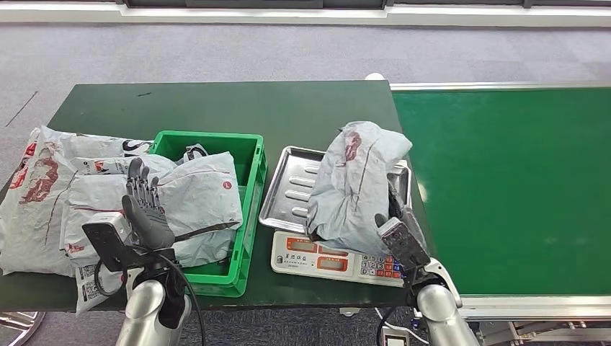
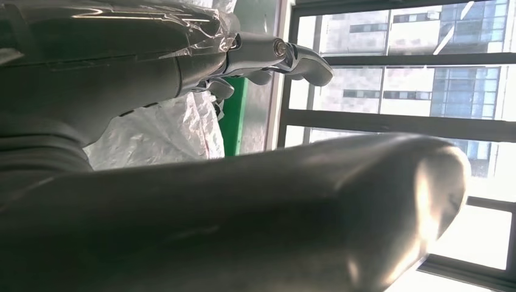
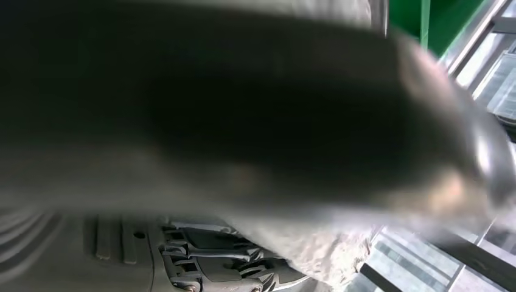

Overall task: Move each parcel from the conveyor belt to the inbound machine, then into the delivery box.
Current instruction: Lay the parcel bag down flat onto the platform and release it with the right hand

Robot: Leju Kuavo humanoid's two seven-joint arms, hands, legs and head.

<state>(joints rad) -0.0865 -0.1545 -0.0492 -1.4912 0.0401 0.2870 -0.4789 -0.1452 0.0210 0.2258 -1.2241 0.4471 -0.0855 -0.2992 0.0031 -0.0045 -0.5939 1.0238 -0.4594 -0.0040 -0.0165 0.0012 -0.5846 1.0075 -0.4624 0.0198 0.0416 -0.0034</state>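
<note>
On scale tray point(image 1: 288, 189): crumpled grey parcel point(image 1: 357, 184).

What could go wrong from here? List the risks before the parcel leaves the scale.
1. The right hand is open beside the grey parcel over the scale tray; the floppy bag may slip or sag as it lifts.
2. The green delivery box already holds a large parcel, and more lie heaped beside it, so another could slide off.
3. The left hand hovers upright over that box and may block the drop.
</note>
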